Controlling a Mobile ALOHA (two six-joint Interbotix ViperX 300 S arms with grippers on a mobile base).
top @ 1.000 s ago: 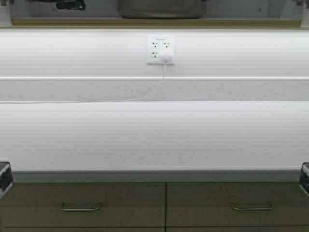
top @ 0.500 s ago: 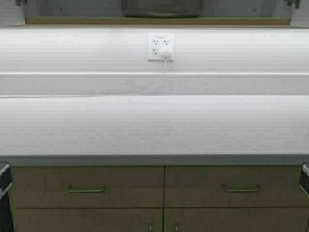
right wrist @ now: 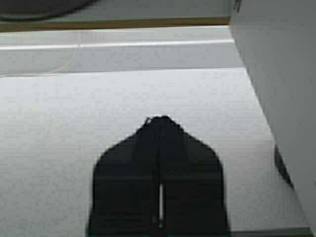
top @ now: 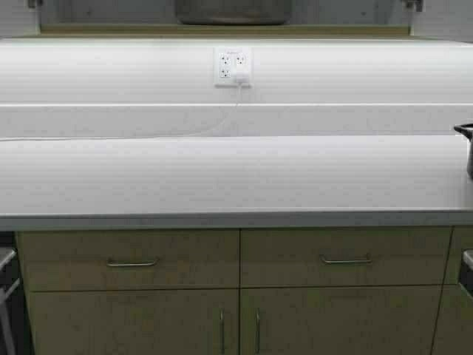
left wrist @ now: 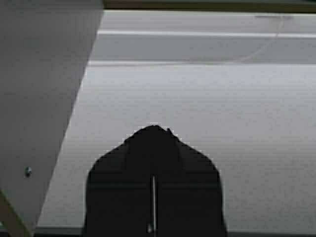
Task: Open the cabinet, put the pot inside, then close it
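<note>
Pot (top: 230, 10): the dark grey pot sits inside the open cabinet, at 12 o'clock in the high view. Only its bottom part shows.
Cabinet (top: 222, 31): its olive bottom edge runs along the top, just under the pot. The doors stand open at each side.
Left gripper (left wrist: 154, 129): it hangs over the white counter (top: 222, 174), beside an open door (left wrist: 39, 98). Its fingers are pressed together.
Right gripper (right wrist: 159, 120): it hangs over the counter too, beside the other door (right wrist: 276, 89). Its fingers are together.
Wall outlet (top: 233, 66): below the pot, with a white cord (top: 148, 136) going toward 9 o'clock.
Drawers (top: 129, 259): under the counter, at 6 o'clock.
Dark thing (top: 467, 144): on the counter at 3 o'clock. I cannot tell what it is.
</note>
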